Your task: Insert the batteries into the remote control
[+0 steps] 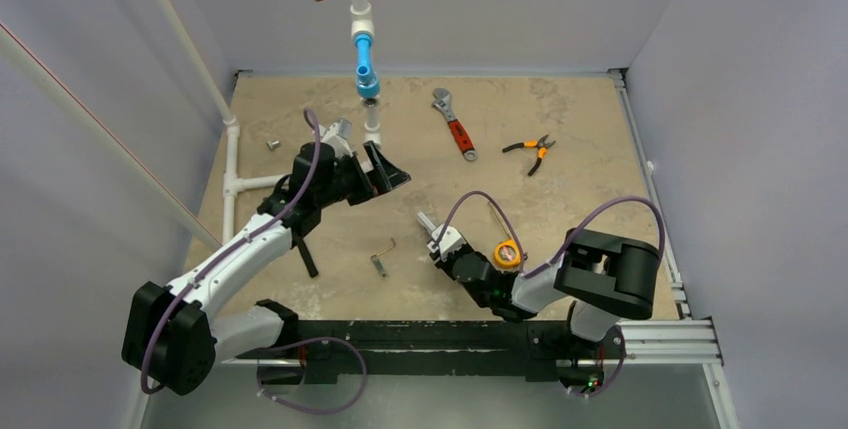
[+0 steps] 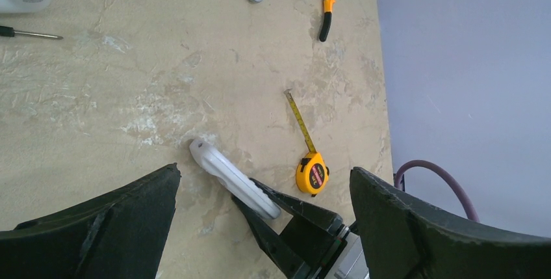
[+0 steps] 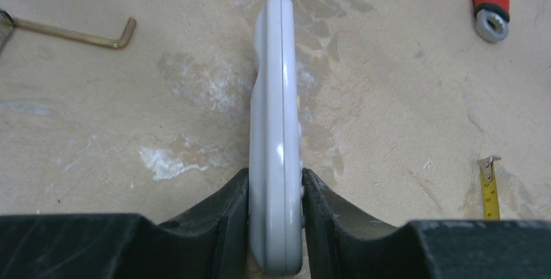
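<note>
1. Now, the right claw (image 3: 275,185) is clamping the remote (image 3: 276,84) edgewise, near-centre over the worktop (image 1: 560,199).
2. The left claw (image 1: 385,171) is hovering wide open, holding nothing, farther left.
3. No batteries are showing; whether any are loaded is unclear.

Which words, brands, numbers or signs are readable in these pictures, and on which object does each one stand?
Nothing is readable for certain.
On the tape measure: a red label, too blurred to read.
On its pulled-out blade: scale marks, figures too small to read.
On the remote control: only its edge shows, no print visible.
On the wrench: no text visible.
</note>
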